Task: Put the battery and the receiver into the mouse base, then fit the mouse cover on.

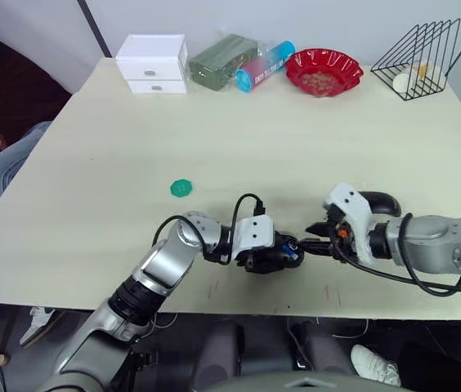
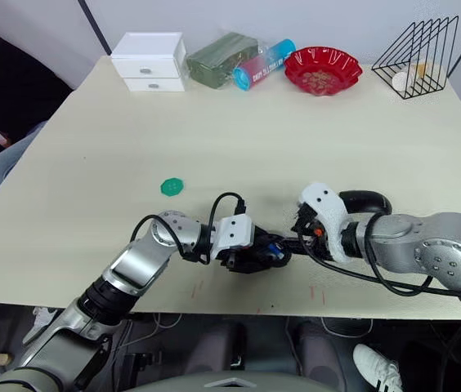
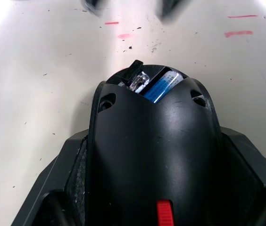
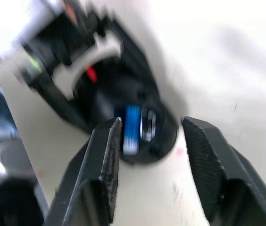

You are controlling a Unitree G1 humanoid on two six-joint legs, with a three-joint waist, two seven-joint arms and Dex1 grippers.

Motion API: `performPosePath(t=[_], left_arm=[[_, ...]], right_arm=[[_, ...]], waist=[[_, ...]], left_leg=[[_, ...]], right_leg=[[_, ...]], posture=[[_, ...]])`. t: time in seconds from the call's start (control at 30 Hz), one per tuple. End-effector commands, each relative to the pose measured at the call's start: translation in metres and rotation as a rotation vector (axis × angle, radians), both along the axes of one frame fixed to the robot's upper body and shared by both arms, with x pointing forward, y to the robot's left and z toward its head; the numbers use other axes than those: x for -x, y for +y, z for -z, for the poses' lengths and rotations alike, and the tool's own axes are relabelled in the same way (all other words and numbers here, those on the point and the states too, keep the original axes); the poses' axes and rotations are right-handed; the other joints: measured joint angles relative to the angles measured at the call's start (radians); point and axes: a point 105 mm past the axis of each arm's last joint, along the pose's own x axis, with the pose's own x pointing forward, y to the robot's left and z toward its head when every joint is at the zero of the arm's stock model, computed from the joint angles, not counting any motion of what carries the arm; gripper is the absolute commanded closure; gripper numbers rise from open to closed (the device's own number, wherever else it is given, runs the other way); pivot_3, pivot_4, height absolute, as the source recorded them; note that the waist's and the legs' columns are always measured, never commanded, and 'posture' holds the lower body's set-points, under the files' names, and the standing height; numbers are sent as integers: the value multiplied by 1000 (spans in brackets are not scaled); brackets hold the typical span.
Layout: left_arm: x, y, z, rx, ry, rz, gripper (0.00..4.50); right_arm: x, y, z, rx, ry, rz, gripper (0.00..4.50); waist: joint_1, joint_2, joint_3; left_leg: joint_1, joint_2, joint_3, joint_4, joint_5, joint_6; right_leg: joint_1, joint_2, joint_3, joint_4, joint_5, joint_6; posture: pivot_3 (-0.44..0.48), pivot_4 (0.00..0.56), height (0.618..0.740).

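Mouse base clamped in my left pincer (image 1: 284,251) near the tabletop's (image 1: 214,147) front edge.
I see the matte black oval mouse base (image 3: 154,155) with the blue-ended battery (image 3: 162,85) seated inside; my right pincer (image 4: 149,141) hovers about half open, ribbed fingers (image 4: 107,155) flanking it.

Both arms are silver-grey metal tubes with black jointed segments, each ending in a white wrist housing looped by black cables, the right gripper (image 4: 149,162) carrying two matte black fingers (image 4: 105,160) with finely textured inner pads.
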Motion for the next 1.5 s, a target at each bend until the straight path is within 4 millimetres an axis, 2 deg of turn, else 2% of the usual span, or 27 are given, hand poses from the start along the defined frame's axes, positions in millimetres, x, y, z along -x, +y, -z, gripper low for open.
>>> performPosePath(t=[0.03, 0.07, 0.33, 0.57, 1.07, 1.5], left_arm=[[4, 13, 20, -86, 60, -26, 1559], [3, 13, 20, -86, 59, -28, 1559], [6, 11, 19, -87, 67, -28, 1559], [1, 14, 18, -93, 65, -54, 1559], [1, 18, 19, -104, 76, -66, 1559], [3, 17, 18, -106, 77, -67, 1559]], right_arm=[[-2, -4, -13, -52, -151, -43, 4125], [0, -4, -12, -68, -165, -57, 4417], [13, -4, -2, -156, -284, -172, 4417], [8, -7, 19, -164, -303, -231, 4417], [3, 12, 31, -198, -348, -260, 4417], [-4, 12, 41, -171, -346, -248, 4417]], waist=[[0, 0, 0], [0, 0, 0], [-1, 0, 0], [-1, 0, 0], [-1, 0, 0], [-1, 0, 0]], left_leg=[[0, 0, 0, 0, 0, 0], [0, 0, 0, 0, 0, 0], [0, 0, 1, 0, 0, 0], [1, 0, 1, 1, 0, 0], [2, 0, 1, 1, 0, -1], [3, 0, 1, 1, 0, -1]], right_leg=[[0, 1, 0, 0, 0, 0], [0, 1, 0, 0, 0, 0], [0, 2, 1, 1, 0, 0], [0, 2, 2, 2, 0, 0], [0, 2, 2, 4, 0, 0], [0, 3, 2, 4, 0, 0]], posture=[[0, 150, 740], [0, 150, 740], [0, 150, 740], [0, 150, 740], [0, 150, 740], [0, 150, 740]])
